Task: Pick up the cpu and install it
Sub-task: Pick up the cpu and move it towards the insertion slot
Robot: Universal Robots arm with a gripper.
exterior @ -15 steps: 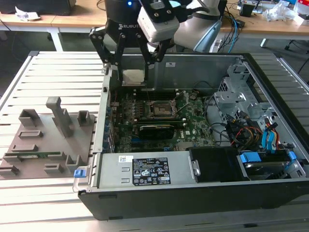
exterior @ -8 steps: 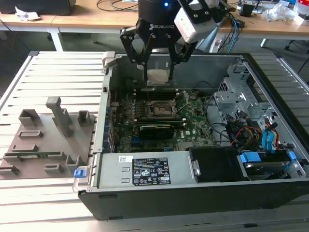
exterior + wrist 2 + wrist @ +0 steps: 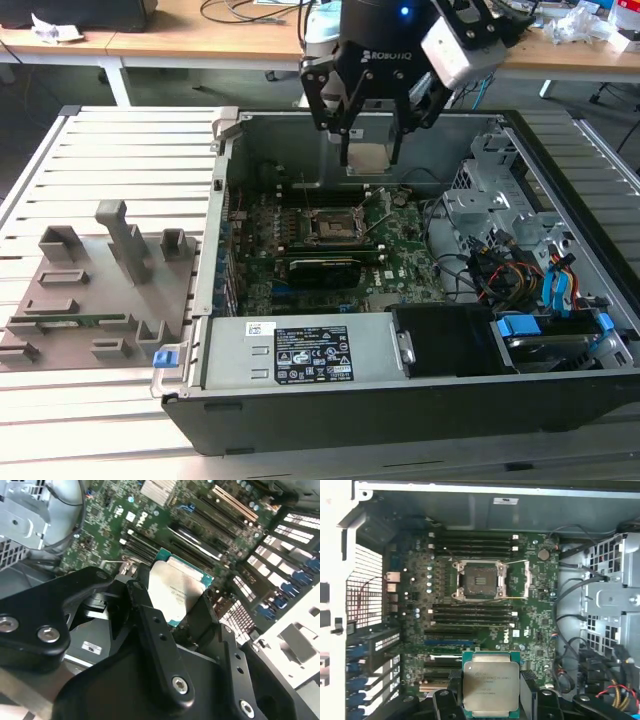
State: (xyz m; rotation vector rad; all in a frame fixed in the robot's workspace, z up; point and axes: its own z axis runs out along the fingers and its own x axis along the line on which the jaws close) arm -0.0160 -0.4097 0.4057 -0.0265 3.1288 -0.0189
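The cpu (image 3: 368, 158) is a flat silver-grey square with a green rim, and my gripper (image 3: 368, 152) is shut on its edges. It hangs above the open computer case, over the back of the motherboard. In both wrist views the cpu (image 3: 490, 685) (image 3: 176, 586) sits between the black fingers (image 3: 145, 605), metal top facing the cameras. The dark metal-framed socket (image 3: 330, 226) (image 3: 479, 580) lies open on the green board (image 3: 540, 625), below and in front of the held chip, with its retaining frame swung aside.
A grey plastic tray (image 3: 90, 290) with upright blocks lies on the slatted table at the exterior view's left. Inside the case are a power supply (image 3: 300, 352), a drive cage (image 3: 500, 200), loose cables (image 3: 500, 270) and blue clips. Case walls (image 3: 215, 200) surround the board.
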